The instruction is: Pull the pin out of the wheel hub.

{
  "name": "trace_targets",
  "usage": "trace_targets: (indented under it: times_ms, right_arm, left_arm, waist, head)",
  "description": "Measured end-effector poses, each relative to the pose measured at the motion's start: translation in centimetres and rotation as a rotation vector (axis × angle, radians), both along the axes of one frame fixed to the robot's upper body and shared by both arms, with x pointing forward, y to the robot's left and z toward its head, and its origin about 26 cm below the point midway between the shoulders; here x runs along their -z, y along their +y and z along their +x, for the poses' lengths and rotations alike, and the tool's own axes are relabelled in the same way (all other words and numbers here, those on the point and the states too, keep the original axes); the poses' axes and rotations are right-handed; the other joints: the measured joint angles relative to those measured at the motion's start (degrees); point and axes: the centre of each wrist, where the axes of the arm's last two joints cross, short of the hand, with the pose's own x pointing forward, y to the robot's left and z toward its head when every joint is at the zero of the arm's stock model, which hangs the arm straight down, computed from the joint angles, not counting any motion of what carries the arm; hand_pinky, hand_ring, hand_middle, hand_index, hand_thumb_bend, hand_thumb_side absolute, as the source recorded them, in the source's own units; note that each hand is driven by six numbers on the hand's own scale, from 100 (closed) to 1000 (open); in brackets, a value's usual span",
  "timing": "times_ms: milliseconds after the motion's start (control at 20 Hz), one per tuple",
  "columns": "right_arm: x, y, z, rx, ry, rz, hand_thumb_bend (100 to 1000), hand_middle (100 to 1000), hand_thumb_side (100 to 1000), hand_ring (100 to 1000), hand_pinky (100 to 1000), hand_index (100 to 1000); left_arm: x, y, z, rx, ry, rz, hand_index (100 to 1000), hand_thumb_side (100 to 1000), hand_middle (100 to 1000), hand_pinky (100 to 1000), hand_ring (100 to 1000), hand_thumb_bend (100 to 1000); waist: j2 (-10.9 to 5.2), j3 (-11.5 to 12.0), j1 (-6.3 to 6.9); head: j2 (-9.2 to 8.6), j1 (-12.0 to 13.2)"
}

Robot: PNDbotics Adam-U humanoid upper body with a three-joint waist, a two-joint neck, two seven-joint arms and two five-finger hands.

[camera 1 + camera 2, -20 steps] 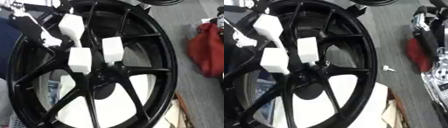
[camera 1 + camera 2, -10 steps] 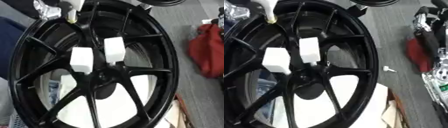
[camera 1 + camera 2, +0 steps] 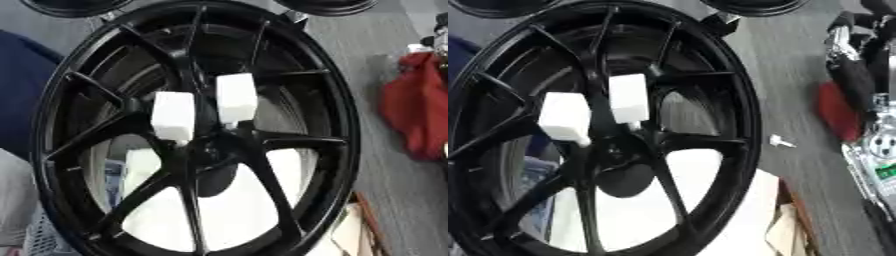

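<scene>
Grey floor [image 3: 798,90] under black wheel [image 3: 337,125], red cloth [image 3: 416,117] beside.

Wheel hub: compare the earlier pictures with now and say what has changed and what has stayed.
The hand holding a third white block over the upper left rim lifted away and is gone from view, block with it. Two white blocks stay at the black wheel's hub.

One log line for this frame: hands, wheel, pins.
hands: only right in view | wheel: black, upright | white blocks: two, at hub
</scene>
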Motion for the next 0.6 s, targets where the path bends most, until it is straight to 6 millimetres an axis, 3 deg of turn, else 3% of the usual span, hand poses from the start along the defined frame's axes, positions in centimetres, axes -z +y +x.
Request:
trace_targets:
  times_ms: [350,450,550,600]
  right_arm:
    - [-0.1,-0.1,0.0,0.007,-0.009,-0.001,100,712,561,628,766,902]
    - [-0.3,-0.1,0.0,0.008,-0.015,-0.003,100,712,560,628,767,902]
    - [-0.3,0.0,0.1,0.008,-0.019,-0.003,100,712,560,628,767,902]
    - [-0.4,0.0,0.1,0.008,-0.02,-0.003,100,712,560,628,767,901]
  left_arm:
    - [4.1,6.6,0.2,-0.202,0.081,-0.086,497,295,329,762,386,100]
    - [5.4,7.9,0.1,-0.244,0.103,-0.087,581,296,424,783,433,100]
    - [6.7,8.9,0.0,-0.283,0.125,-0.076,732,322,572,831,526,100]
    - [7.2,9.4,-0.1,-0.301,0.138,-0.064,830,360,687,875,613,100]
  waist:
    - [-0.52,0.5,-0.86]
    - [-0.57,0.5,-0.99]
    - [-0.71,0.5,-1.15]
    - [-0.85,0.5,-1.25]
  head:
    - [0.01,-0.3]
    - [0.0,-0.5]
    - [-0.01,-0.5]
    - [-0.02,-0.5]
